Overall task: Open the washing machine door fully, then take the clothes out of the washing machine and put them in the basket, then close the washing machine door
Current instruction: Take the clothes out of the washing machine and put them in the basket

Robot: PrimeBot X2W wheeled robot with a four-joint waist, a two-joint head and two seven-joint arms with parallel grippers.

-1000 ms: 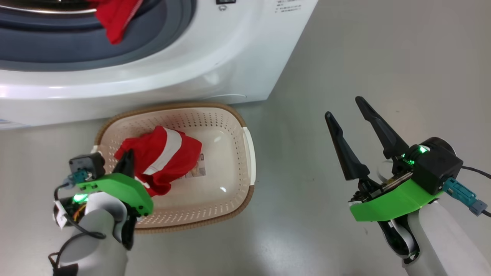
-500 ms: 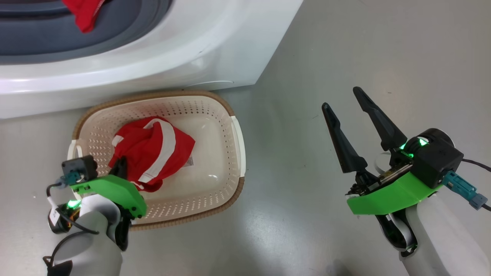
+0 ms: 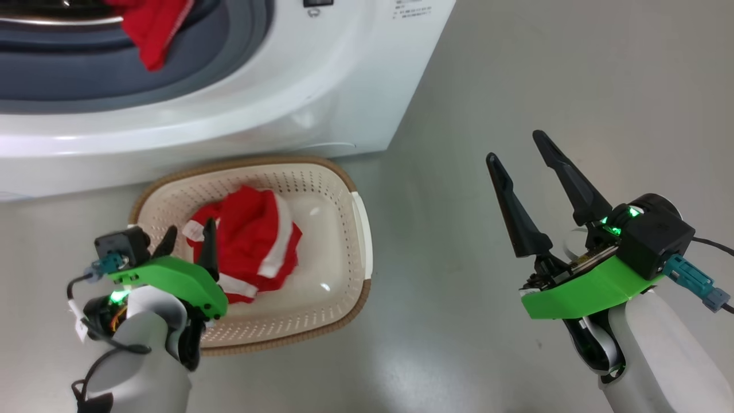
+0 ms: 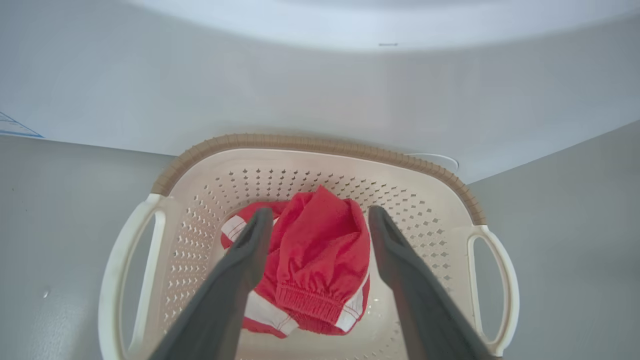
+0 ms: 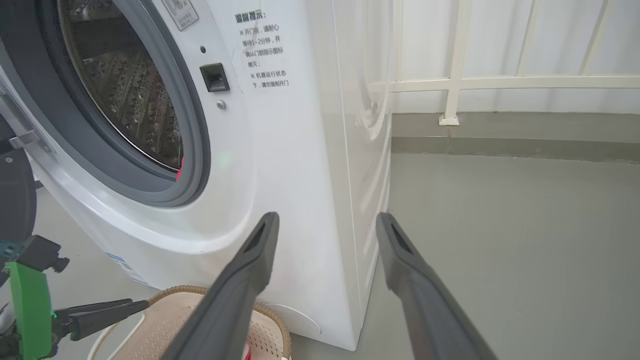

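Note:
The white washing machine [image 3: 321, 86] stands with its mouth uncovered, and a red garment [image 3: 152, 34] hangs over the grey gasket [image 3: 241, 51]. A dark shape [image 5: 14, 195] by the hinge may be the door; I cannot tell. Another of the red clothes [image 3: 255, 246] [image 4: 315, 260] lies loose in the cream basket [image 3: 344, 189] [image 4: 310, 142]. Just above it my left gripper [image 3: 191, 229] [image 4: 320, 214] is open, a finger on each side. Over bare floor to the right, my right gripper [image 3: 516, 150] [image 5: 326, 217] is open and holds nothing.
The basket sits on the grey floor [image 3: 516, 69] right against the machine's front. The steel drum [image 5: 125, 95] shows through the opening. A white railing [image 5: 452, 80] and wall stand beyond the machine's right side.
My left gripper has opened and let go of the red garment, which now lies in the basket. The head camera has shifted slightly. The right arm holds still.

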